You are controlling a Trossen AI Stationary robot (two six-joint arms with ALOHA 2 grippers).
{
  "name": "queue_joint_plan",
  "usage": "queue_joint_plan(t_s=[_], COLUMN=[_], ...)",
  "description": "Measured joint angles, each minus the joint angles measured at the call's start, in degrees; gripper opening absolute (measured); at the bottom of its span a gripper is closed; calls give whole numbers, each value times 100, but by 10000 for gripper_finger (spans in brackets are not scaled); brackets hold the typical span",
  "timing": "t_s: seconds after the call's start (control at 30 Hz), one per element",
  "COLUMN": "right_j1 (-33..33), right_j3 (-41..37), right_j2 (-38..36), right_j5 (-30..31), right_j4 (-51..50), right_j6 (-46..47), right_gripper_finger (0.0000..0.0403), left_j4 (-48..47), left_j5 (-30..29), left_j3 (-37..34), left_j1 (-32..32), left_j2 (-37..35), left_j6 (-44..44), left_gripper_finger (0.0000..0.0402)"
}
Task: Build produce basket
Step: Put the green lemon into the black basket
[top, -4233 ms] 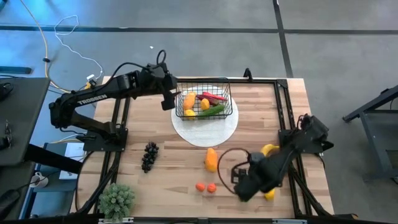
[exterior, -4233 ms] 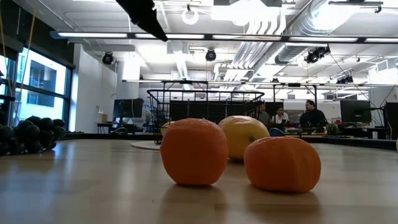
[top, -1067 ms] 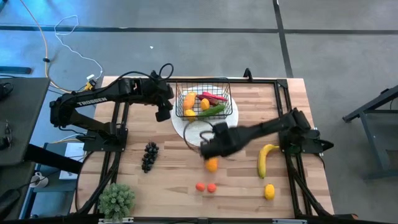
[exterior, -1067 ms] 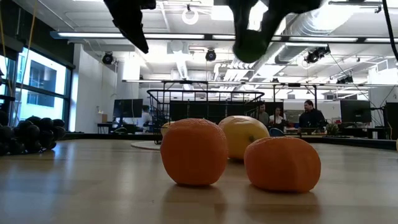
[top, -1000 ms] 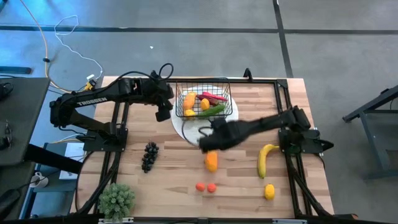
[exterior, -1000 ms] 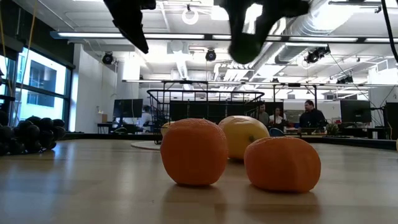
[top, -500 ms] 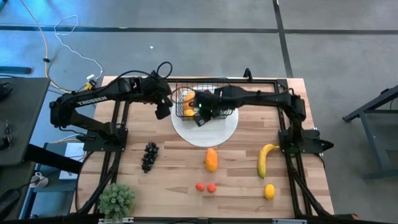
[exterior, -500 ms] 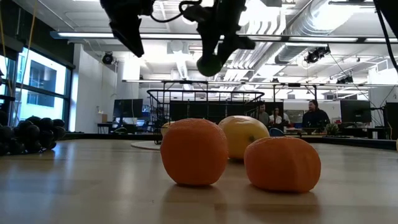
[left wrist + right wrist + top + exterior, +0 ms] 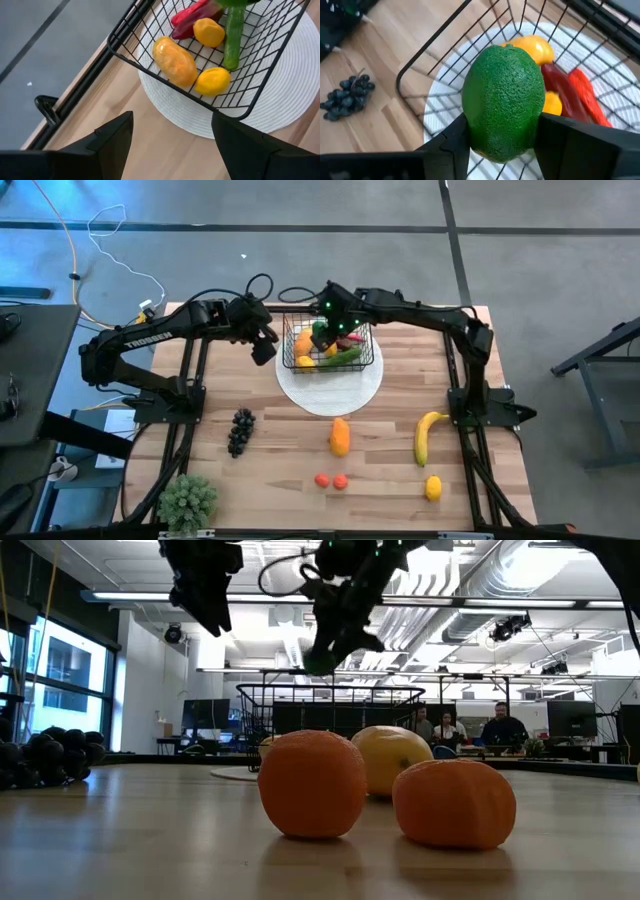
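Grey floor surrounds my pale wood table [image 9: 270, 470] in the high view. I see the basket [image 9: 328, 343] sitting on a round white plate [image 9: 330, 392] toward the far edge, probably so it stays put while filled. My right gripper [image 9: 322, 335] hangs over the basket with a lime [image 9: 321, 330] pinched between its fingers; my left gripper [image 9: 263, 348] waits just beside the basket's left side. Still out on the table are a banana [image 9: 429, 436], a lemon [image 9: 433, 488], a yellow-orange fruit [image 9: 340, 436], two small oranges [image 9: 331, 480], grapes [image 9: 240, 430] and a potted plant [image 9: 188, 502].

Low view: both arms come down from above the basket [image 9: 330, 712], with the oranges [image 9: 312, 784] large in front; people sit in the room beyond.

Left wrist view: my own fingers [image 9: 112, 137] stand apart with nothing between them, looking at the basket [image 9: 150, 67] from outside. Inside lie a long orange fruit [image 9: 175, 61], two lemons, a red chilli [image 9: 187, 20] and a cucumber [image 9: 232, 37] lengthwise along the mesh floor.

Right wrist view: the lime [image 9: 503, 102] fills the frame, clamped across its middle, its long axis running up and down the picture. I judge it is poised above an open patch beside the chilli [image 9: 570, 92], ready for release.
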Motion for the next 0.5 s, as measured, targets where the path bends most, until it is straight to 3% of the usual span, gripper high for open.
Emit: queue_joint_plan(t_s=[0.2, 0.5], right_j1=[-256, -313], right_j3=[-626, -1725], right_j2=[18, 23], right_j5=[-664, -949], right_j4=[944, 2386], right_j6=[-146, -227], right_gripper_finger=[142, 142], left_j4=[2, 9], left_j5=[4, 7], left_j3=[0, 0], left_j1=[0, 0], left_j2=[0, 0], left_j6=[-326, -700], left_gripper_finger=[257, 257])
